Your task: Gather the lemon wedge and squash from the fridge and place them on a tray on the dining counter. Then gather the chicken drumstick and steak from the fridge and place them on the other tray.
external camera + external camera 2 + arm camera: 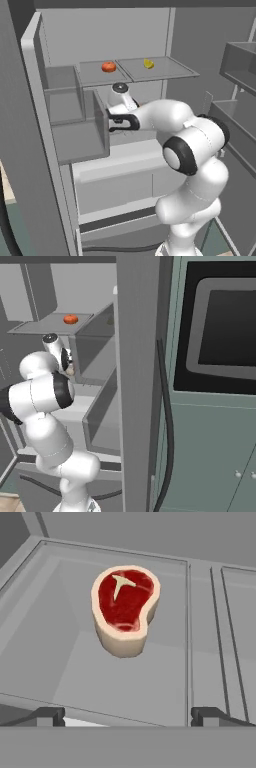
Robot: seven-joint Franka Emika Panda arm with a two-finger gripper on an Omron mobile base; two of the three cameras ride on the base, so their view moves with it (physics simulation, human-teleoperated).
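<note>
A raw red steak (125,607) with a pale fat rim and a small white bone lies on the grey floor of a fridge compartment. My gripper (129,717) hovers above and short of it, open, with nothing between its fingertips (46,716). On the glass shelf above sit the orange-red squash (108,66) (70,319) and the yellow lemon wedge (148,63). My arm (165,117) reaches into the fridge under that shelf. The chicken drumstick, the trays and the dining counter are out of view.
The open fridge door with its grey bins (80,135) stands close on the left of the arm. Another door's shelves (240,65) are at the right. A tall grey panel (135,381) and an oven front (220,331) are beside the fridge.
</note>
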